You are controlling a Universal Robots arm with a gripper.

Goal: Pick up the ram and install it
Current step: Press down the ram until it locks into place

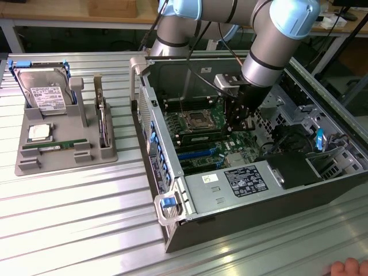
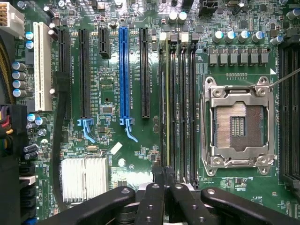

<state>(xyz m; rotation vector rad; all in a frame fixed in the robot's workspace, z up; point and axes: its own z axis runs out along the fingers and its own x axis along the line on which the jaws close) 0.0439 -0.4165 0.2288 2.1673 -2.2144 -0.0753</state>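
Ram (image 2: pixel 168 101) sits edge-on in a slot beside the processor socket (image 2: pixel 237 125); the gripper (image 2: pixel 168 190) above it is pinched shut, holding nothing I can see; uneven pressing could leave it half seated.

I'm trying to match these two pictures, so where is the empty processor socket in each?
Exterior view: the processor socket lies on the green board inside the computer case, mid-picture.
Wrist view: the processor socket is the silver frame beside the black memory slots.
Shared landmark: the blue slot beyond those memory slots.
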